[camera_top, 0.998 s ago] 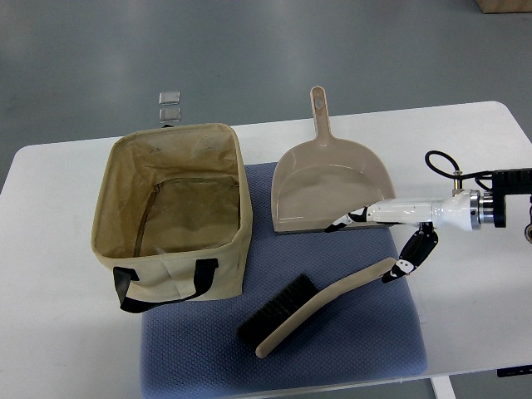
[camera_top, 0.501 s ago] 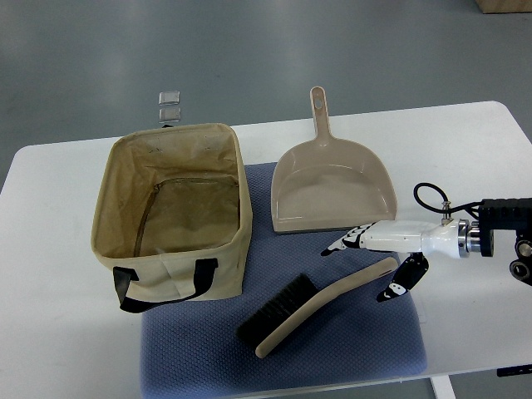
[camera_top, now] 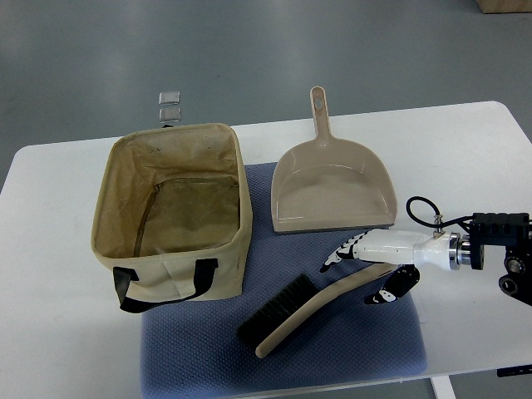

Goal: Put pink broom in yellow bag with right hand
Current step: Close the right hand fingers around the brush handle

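A single overhead camera is looking steeply down from the robot's side, taking in the whole white table [camera_top: 75,332], with grey floor [camera_top: 249,50] showing beyond its far edge.

Lab-like — white table [camera_top: 75,349], bare grey floor [camera_top: 249,50]

A white tabletop [camera_top: 465,158] with rounded corners fills the lower part of the frame, a blue-grey mat [camera_top: 349,341] spread across its centre. Beyond it lies a smooth grey floor [camera_top: 249,50] with soft, even light. A brown box corner [camera_top: 505,5] shows at the upper right.
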